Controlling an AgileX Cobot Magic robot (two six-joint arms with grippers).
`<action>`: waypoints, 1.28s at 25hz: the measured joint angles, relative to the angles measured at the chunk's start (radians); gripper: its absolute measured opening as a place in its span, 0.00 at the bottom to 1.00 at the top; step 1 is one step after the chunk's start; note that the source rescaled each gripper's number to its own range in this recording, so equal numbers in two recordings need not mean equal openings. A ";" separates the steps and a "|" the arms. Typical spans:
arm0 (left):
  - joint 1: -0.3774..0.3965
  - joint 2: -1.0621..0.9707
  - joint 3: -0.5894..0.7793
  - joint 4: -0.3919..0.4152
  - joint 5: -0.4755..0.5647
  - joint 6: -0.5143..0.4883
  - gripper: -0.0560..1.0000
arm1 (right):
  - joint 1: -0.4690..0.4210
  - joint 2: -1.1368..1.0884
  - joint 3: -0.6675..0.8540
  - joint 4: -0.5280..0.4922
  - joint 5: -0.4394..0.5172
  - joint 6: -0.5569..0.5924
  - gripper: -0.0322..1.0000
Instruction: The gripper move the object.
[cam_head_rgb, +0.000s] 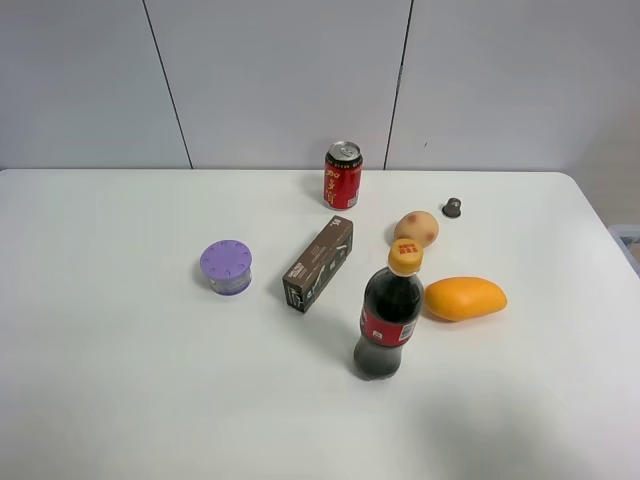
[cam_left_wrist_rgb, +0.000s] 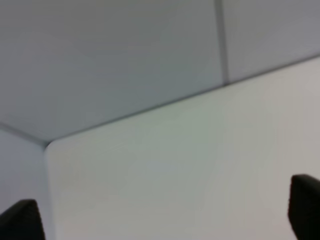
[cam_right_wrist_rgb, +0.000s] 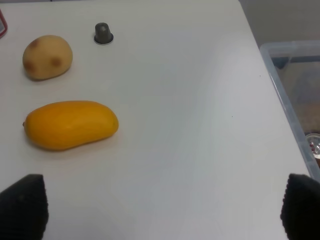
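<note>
Desk (cam_head_rgb: 120, 380): smooth, matt white. Can (cam_head_rgb: 342, 175): metal, glossy red, bare silvery top. Bottle (cam_head_rgb: 388, 315): clear glossy plastic, dark liquid seen through it. Box (cam_head_rgb: 318, 264): matt brown card. Mango (cam_right_wrist_rgb: 71, 124): smooth, soft sheen. Potato (cam_right_wrist_rgb: 47, 57): dull, mottled skin. Bin (cam_right_wrist_rgb: 292, 95): translucent plastic.

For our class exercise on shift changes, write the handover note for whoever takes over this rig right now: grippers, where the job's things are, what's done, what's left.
Left gripper: open, empty, facing bare table.
Right gripper: open, empty, above the table near the mango.
Potato: on the table, behind the cola bottle, between the red can and a small dark cap; apart from the mango.
Done: nothing, potato untouched.
Left: grasp the potato and move it; the right gripper looks nearer.
</note>
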 joint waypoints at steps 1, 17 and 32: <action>0.005 -0.021 0.037 0.022 -0.007 -0.013 0.99 | 0.000 0.000 0.000 0.000 0.000 0.000 1.00; 0.012 -0.791 0.870 0.042 -0.340 -0.189 0.99 | 0.000 0.000 0.000 0.000 0.000 0.000 1.00; 0.012 -1.496 1.239 0.024 -0.331 -0.274 0.99 | 0.000 0.000 0.000 0.000 0.000 0.000 1.00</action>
